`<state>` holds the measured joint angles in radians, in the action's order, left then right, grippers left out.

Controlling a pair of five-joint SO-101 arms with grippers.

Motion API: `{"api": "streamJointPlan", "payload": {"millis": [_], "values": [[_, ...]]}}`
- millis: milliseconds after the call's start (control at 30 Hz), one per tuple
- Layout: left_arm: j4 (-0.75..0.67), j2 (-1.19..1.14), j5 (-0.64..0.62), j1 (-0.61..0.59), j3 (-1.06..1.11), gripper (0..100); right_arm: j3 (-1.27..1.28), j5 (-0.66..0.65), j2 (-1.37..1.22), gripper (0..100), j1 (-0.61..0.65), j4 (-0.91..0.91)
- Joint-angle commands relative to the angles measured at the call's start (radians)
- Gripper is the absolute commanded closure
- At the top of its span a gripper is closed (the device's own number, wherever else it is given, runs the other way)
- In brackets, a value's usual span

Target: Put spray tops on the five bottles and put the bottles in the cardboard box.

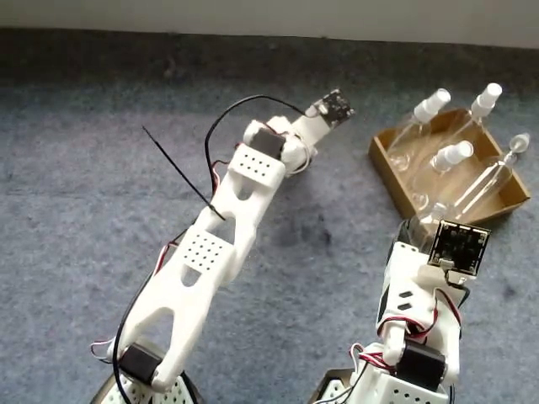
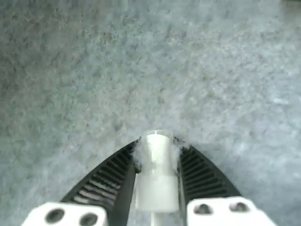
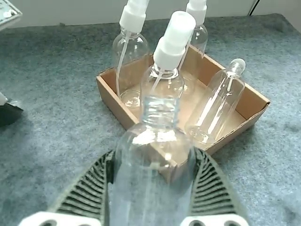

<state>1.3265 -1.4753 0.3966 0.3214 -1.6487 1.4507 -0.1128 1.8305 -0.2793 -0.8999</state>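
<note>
Cardboard box (image 1: 381, 160) stands at the right of the grey tabletop (image 1: 76, 219) in the high view and holds four capped bottles (image 1: 455, 156). One arm lies extended over the middle, well apart from the box; the other is just before it. In the left wrist view, the left gripper (image 2: 156, 143) is clamped on a white spray top (image 2: 156, 179) above bare tabletop. In the right wrist view, the right gripper (image 3: 155, 159) is clamped round the body of the fifth bottle (image 3: 160, 117), whose neck is open, just in front of the box. Assessment: the clear bottle looks light, smooth and thin-walled, so it is prone to slip or flex. Grip the mid-body and leave the neck free. The top looks light and rigid; hold it by its sides.
</note>
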Motion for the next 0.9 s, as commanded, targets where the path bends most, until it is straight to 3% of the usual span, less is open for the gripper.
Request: {"api": "streamJointPlan", "payload": {"millis": [0,300,667,867], "values": [[0.132,0.117,-0.008,-0.079,-0.015,100,-0.005,0.008,0.008,95.7,-0.004,0.002],[0.397,0.251,-0.006,-0.205,-0.015,100,-0.005,0.008,0.008,95.7,-0.004,0.002],[0.43,0.357,-0.008,-0.4,-0.008,100,-0.005,0.008,0.008,95.7,0.177,0.004],[0.433,0.366,-0.008,-0.466,-0.007,100,-0.005,0.0,0.008,95.7,0.354,0.004]]}}
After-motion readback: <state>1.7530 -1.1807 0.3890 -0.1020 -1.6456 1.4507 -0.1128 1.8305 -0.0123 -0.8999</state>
